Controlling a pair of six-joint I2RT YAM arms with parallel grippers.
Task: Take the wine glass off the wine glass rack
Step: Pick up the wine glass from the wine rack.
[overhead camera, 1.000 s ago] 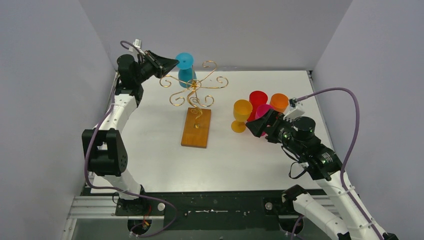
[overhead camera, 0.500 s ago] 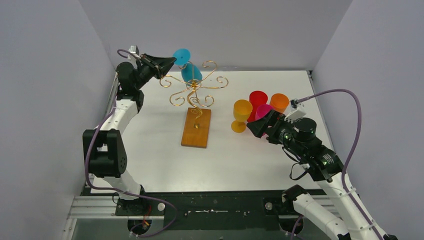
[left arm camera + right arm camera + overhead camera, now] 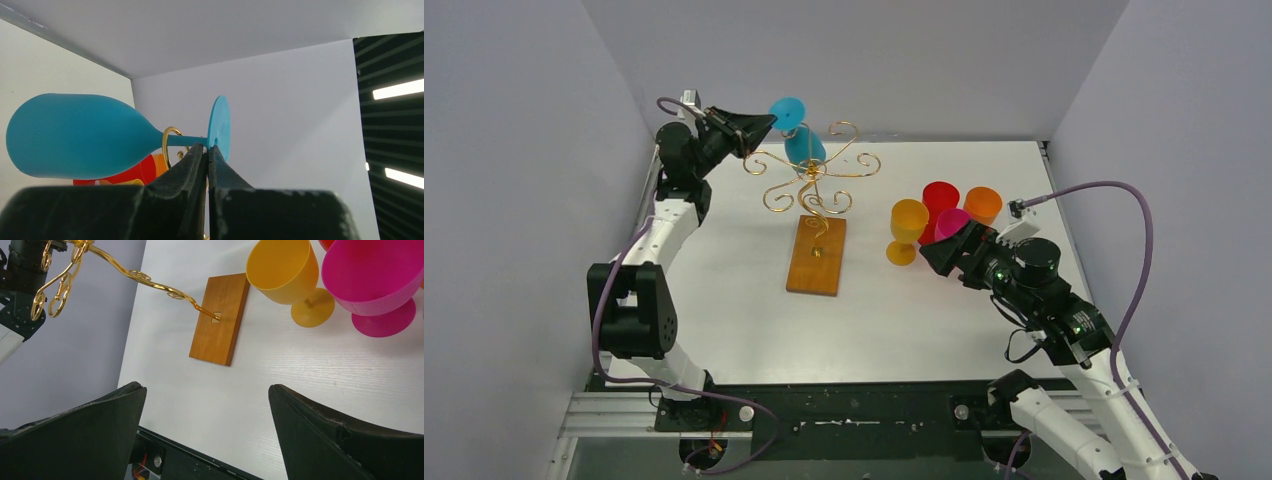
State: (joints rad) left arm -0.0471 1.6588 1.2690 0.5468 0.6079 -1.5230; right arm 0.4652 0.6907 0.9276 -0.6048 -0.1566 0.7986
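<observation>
The blue wine glass [image 3: 805,147] hangs tilted at the back of the gold wire wine glass rack [image 3: 812,172], which stands on its wooden base [image 3: 817,255]. My left gripper [image 3: 773,122] is shut on the rim of the glass's round foot. In the left wrist view the left gripper [image 3: 207,146] pinches the foot, the glass [image 3: 75,135] lies sideways, and its stem passes through a gold loop [image 3: 165,145]. My right gripper [image 3: 930,256] is open and empty over the table to the right of the rack; it also shows in the right wrist view [image 3: 207,387].
Several plastic glasses stand right of the rack: yellow-orange [image 3: 908,222], red [image 3: 940,198], orange [image 3: 982,204] and pink [image 3: 949,224]. The yellow [image 3: 282,270] and pink [image 3: 372,275] ones are close ahead of my right gripper. Grey walls enclose the table.
My left gripper has risen slightly and tipped the blue glass, so its foot leans left and its bowl swings right. The right arm has shifted slightly right.
</observation>
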